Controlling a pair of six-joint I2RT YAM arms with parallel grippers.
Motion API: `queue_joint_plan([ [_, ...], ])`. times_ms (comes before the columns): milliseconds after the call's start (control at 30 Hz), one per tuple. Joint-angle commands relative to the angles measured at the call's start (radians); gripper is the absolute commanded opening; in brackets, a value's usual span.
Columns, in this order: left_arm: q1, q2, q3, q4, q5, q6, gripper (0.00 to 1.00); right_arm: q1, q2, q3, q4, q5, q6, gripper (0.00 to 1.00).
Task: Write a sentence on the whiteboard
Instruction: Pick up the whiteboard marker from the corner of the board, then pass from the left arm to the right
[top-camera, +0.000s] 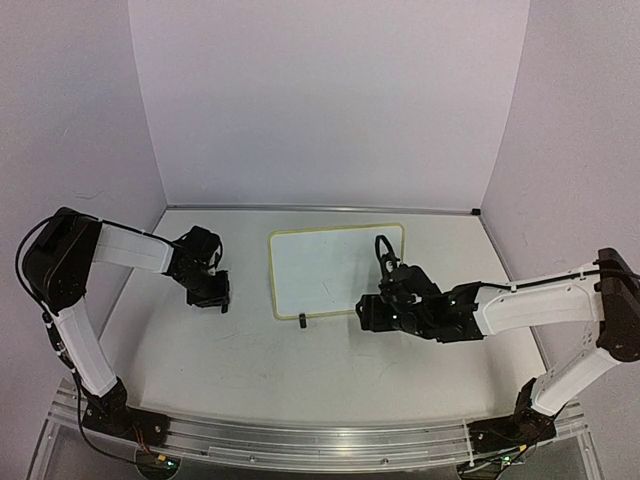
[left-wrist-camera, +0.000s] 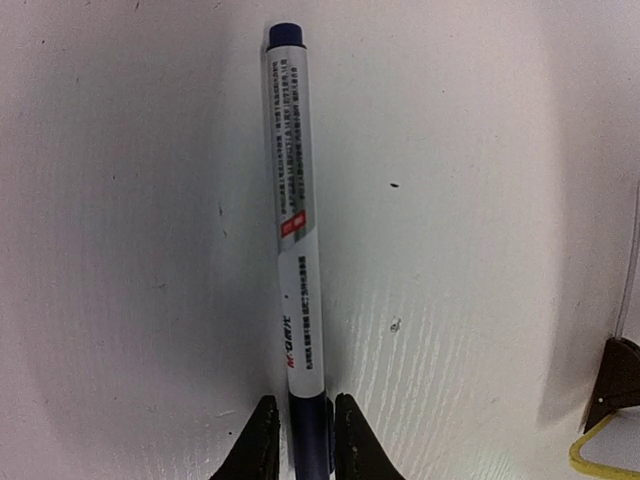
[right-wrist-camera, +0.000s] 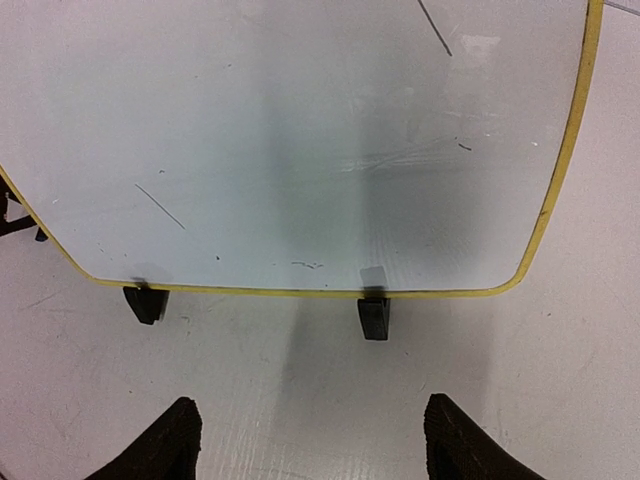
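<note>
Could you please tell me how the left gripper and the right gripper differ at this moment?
The left gripper is closed on the dark blue end of a marker, while the right gripper stands wide open and holds nothing. The left gripper is beside the whiteboard, over bare table; the right gripper faces the whiteboard's edge that bears the black clip feet. Both have black fingers.

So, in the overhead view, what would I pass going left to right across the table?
First the black left pincer, closed on a white, blue-capped marker pen → small yellow-framed white whiteboard → white forearm of the right arm. The right pincer overlaps the board, so it is left out.
</note>
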Motion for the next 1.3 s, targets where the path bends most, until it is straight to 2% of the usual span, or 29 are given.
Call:
queue_joint_plan([
  [0, -0.009, 0.038, 0.019, -0.041, -0.022, 0.026, 0.10, 0.003, -0.017, 0.006, 0.008, 0.013, 0.012, 0.72],
  [167, -0.012, -0.007, -0.016, -0.048, -0.054, 0.028, 0.00, 0.003, -0.052, 0.004, 0.008, 0.013, 0.000, 0.73],
  [367, -0.016, -0.177, -0.078, -0.053, -0.088, 0.060, 0.00, -0.003, -0.155, 0.020, -0.015, -0.043, -0.103, 0.76],
  [600, -0.070, -0.452, -0.031, -0.159, -0.005, 0.183, 0.00, -0.085, -0.269, 0.140, -0.092, -0.455, -0.258, 0.82],
  [733, -0.114, -0.562, 0.006, -0.215, 0.094, 0.259, 0.00, -0.115, -0.238, 0.269, -0.181, -0.626, -0.278, 0.83],
  [867, -0.153, -0.605, 0.042, -0.272, 0.215, 0.294, 0.00, -0.152, -0.173, 0.363, -0.212, -0.800, -0.258, 0.84],
  [1033, -0.292, -0.615, 0.048, -0.288, 0.309, 0.385, 0.00, -0.168, -0.074, 0.441, -0.212, -1.006, -0.233, 0.88],
  [1267, -0.508, -0.527, 0.100, -0.275, 0.329, 0.407, 0.00, -0.168, 0.020, 0.493, -0.234, -1.123, -0.206, 0.91],
])
